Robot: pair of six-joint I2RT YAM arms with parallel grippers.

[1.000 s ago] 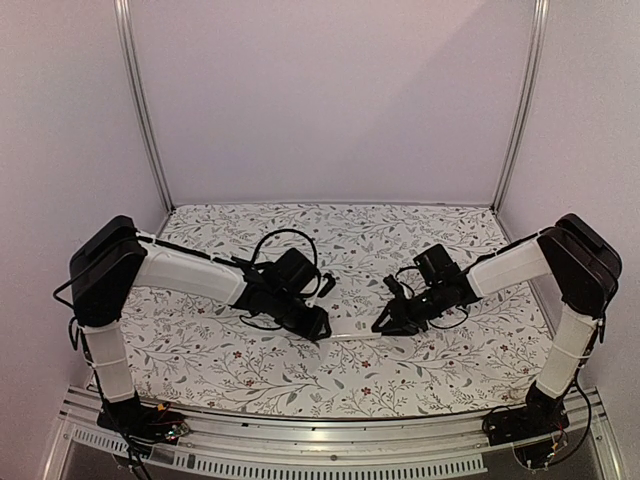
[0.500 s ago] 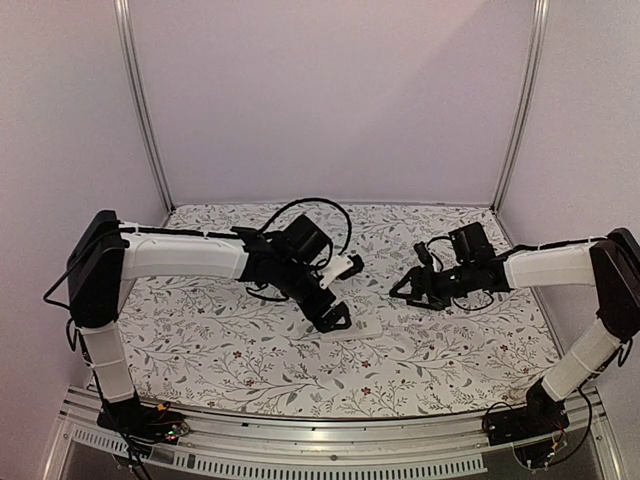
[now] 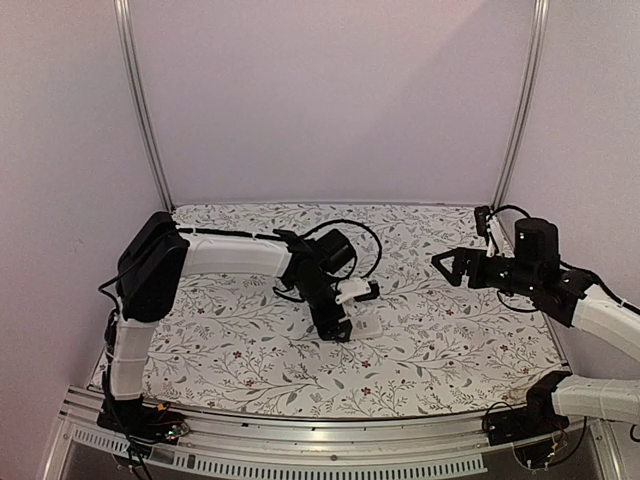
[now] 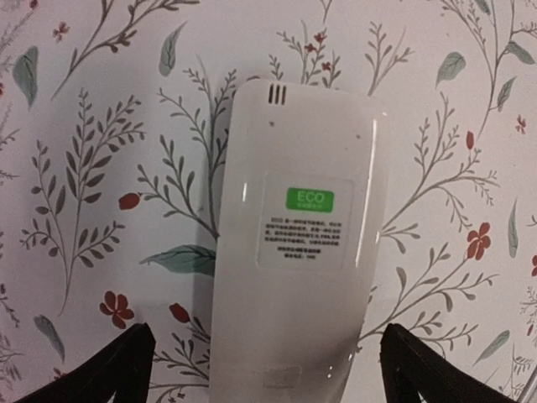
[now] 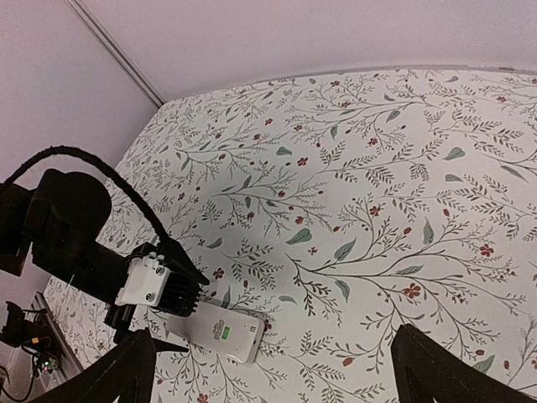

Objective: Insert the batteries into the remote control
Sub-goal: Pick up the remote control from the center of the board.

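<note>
From the top camera, the remote control [image 3: 369,326] is lying flat near the middle of the table [image 3: 230,370], far from every edge. The left gripper [image 3: 338,328] is hanging right at its left end, jaws wide open, holding nothing. The right gripper [image 3: 446,266] is floating well apart on the right, near the side wall. It is wide open too and holding nothing.

From the left wrist camera, the remote control is lying back side up, with its green sticker [image 4: 310,199] showing. The black fingertips [image 4: 109,369] are standing wide on both sides of its near end, not touching it. The back is looking smooth and closed. No batteries are showing, so I cannot tell if they are inside.

From the right wrist camera, the remote control is looking small, just beside the left gripper [image 5: 168,290]. Lots of bare flowery cloth is lying in between.

I think nothing is being gripped right now. Next, an arm is going to need a careful, straight grab. There is plenty of room, but the right arm is close to the wall.
</note>
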